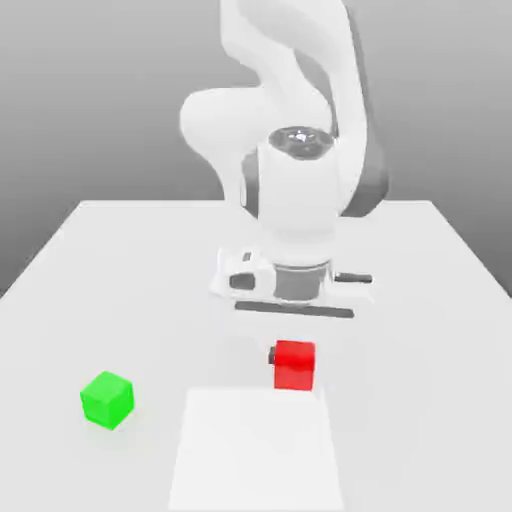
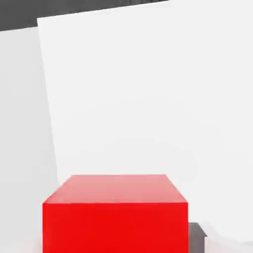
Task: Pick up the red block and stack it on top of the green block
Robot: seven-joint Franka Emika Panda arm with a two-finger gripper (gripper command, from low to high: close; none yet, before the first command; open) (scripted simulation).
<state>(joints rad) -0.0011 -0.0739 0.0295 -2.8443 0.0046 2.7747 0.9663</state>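
Observation:
The red block (image 1: 295,365) sits between the fingers of my gripper (image 1: 293,357), just below the white hand. One dark fingertip (image 1: 272,354) presses its side towards the exterior view's left. In the hand view the red block (image 2: 115,217) looms close, with a dark fingertip (image 2: 197,237) tight against its edge. The gripper is shut on the block. I cannot tell whether the block touches the table. The green block (image 1: 107,399) stands alone on the table, well off to the exterior view's left and slightly nearer the camera.
The white table (image 1: 120,270) holds a brighter white rectangular patch (image 1: 257,450) just in front of the red block, also seen as the patch (image 2: 148,99) in the hand view. The arm's body (image 1: 290,130) rises behind the hand.

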